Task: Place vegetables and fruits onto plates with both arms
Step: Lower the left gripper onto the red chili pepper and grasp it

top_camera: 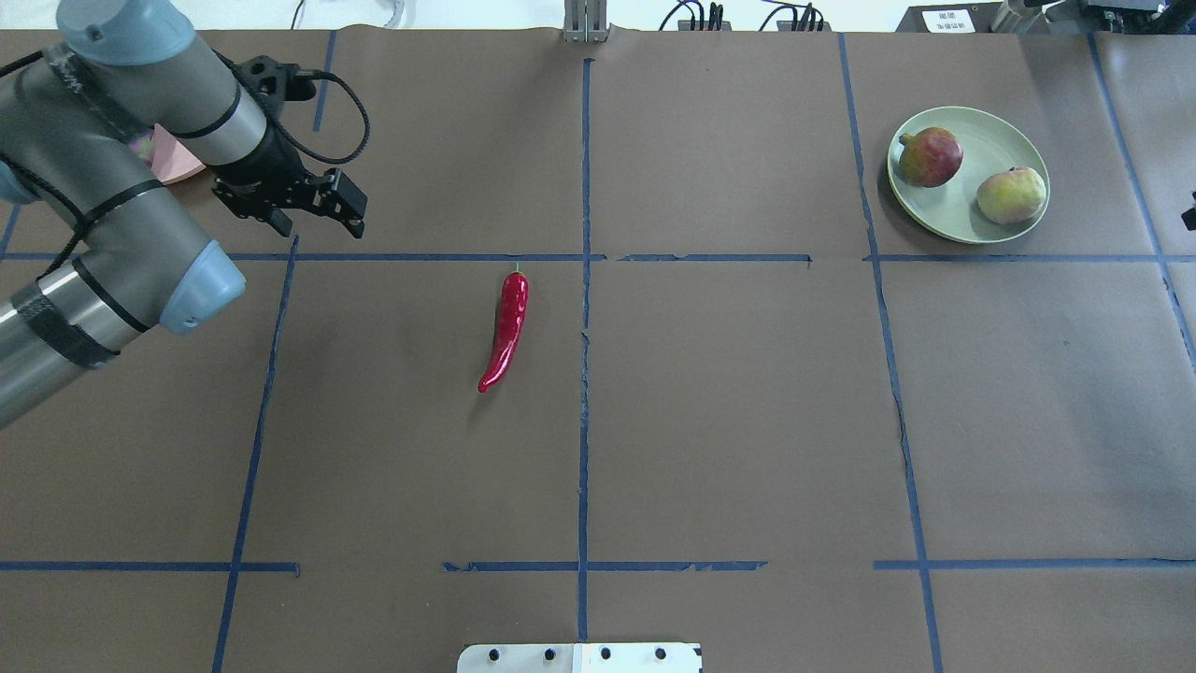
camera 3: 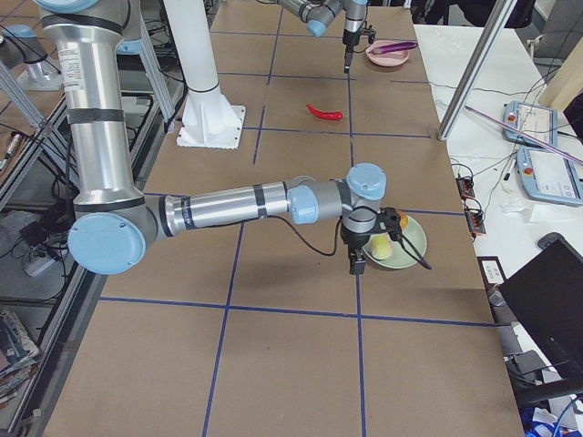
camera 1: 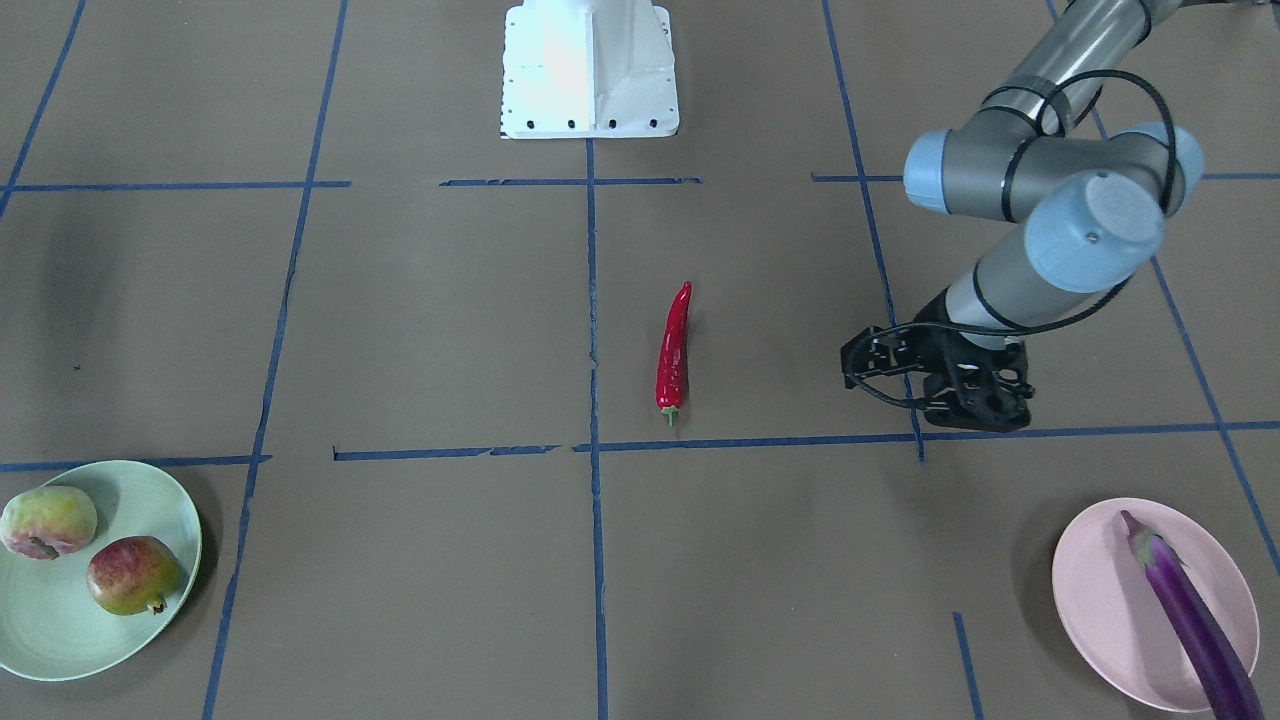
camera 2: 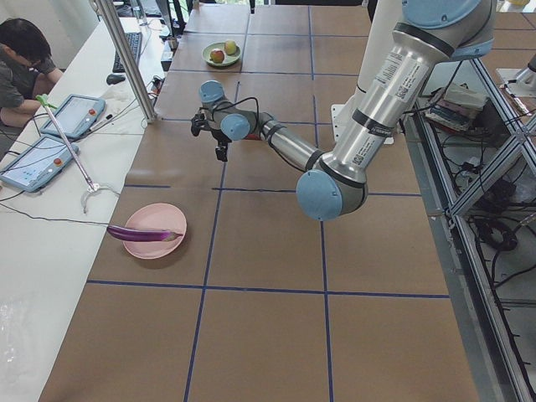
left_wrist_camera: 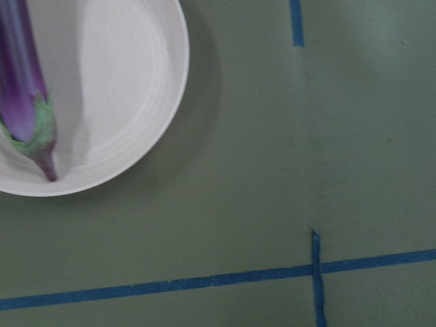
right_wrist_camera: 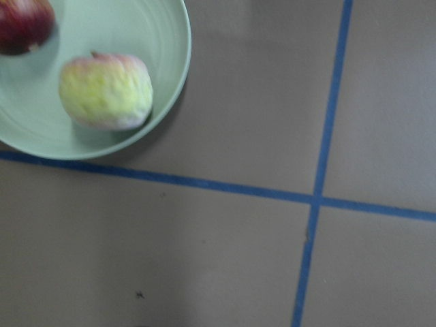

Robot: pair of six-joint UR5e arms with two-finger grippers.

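Almost there: 1 chili not yet plated

Only the red chili [camera 1: 673,350] lies bare on the surface [camera 1: 450,330], near the middle and well apart from both plates. The peach [camera 1: 48,520] and pomegranate [camera 1: 132,575] share the green plate [camera 1: 165,495] at the far right. The eggplant [camera 1: 1190,610] lies across the pink plate [camera 1: 1100,600] at the far left, its end overhanging the rim. The left gripper [camera 1: 975,400] hangs between chili and pink plate; its jaws stand open, as do those of the right gripper [camera 3: 357,259] beside the green plate. My worry is that the slim, glossy chili slips from a pinch, or that its landing nudges the eggplant off. No writing is legible.
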